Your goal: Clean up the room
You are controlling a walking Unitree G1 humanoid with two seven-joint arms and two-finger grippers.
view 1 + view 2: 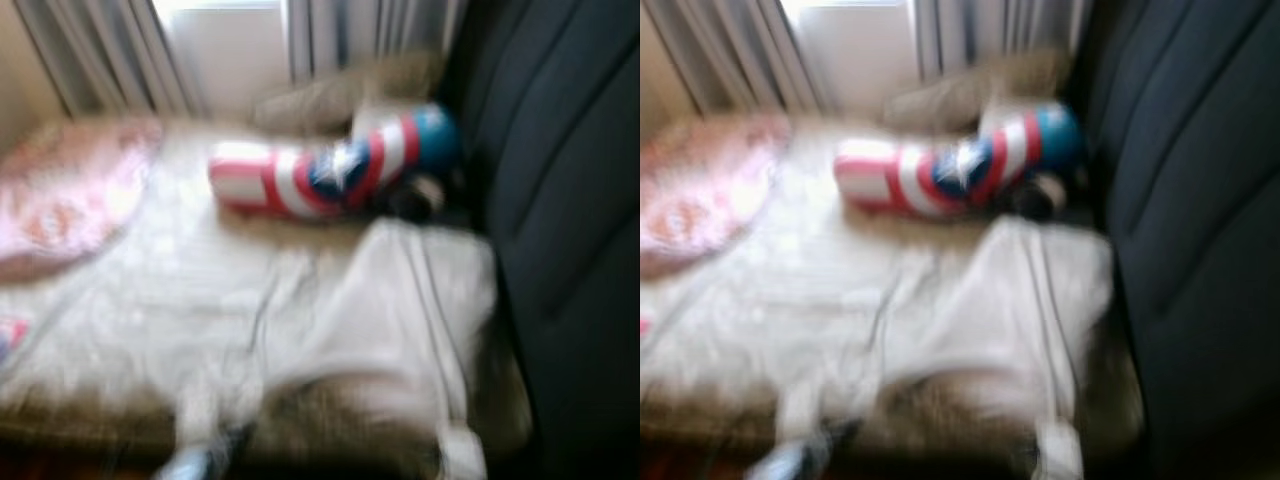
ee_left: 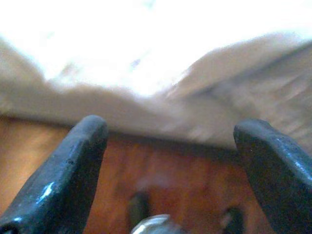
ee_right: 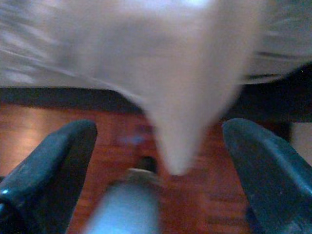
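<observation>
White cloth (image 1: 300,310) covers a bed (image 1: 500,400), rumpled, its near edge hanging over toward a red-brown wood floor (image 2: 165,180). One red, white and blue bolster (image 1: 330,170) with a star lies across the far part of the bed, its blue end against a dark panel (image 1: 570,200) along the right edge. One beige cushion (image 1: 330,100) sits behind it at the far edge, below grey curtains (image 1: 110,50). One pink blanket (image 1: 70,190) lies at the far left corner. A small dark thing by the bolster's blue end is too blurred to name.

Both pincers hang low before the bed's near edge. The left gripper (image 2: 170,146) has its two fingers spread wide, holding nothing, pointing at the cloth's drooping hem. The right gripper (image 3: 158,141) is likewise wide apart; a point of pale cloth hangs between its fingers, and I cannot tell whether it touches them.
</observation>
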